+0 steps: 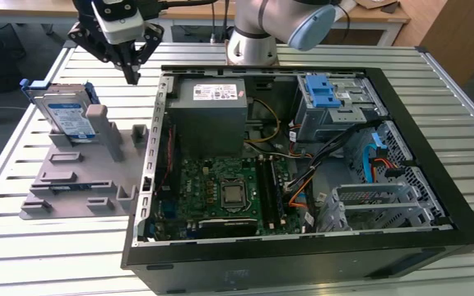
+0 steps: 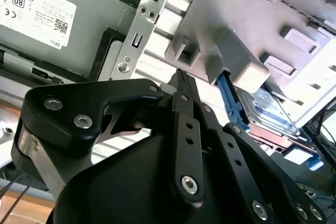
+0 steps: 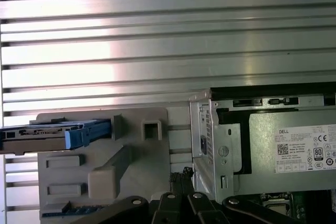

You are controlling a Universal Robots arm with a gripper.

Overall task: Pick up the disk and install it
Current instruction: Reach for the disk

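Operator, your gripper (image 1: 131, 77) is closed, empty, hovering between the disk (image 1: 66, 117) standing in its grey holder (image 1: 76, 179) and the computer case (image 1: 303, 271).

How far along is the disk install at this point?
Nothing looks done: the disk stands on edge in the grey holder beside the case. The gripper is shut on nothing, hovering above the gap between holder and case. Both pickup and install remain.
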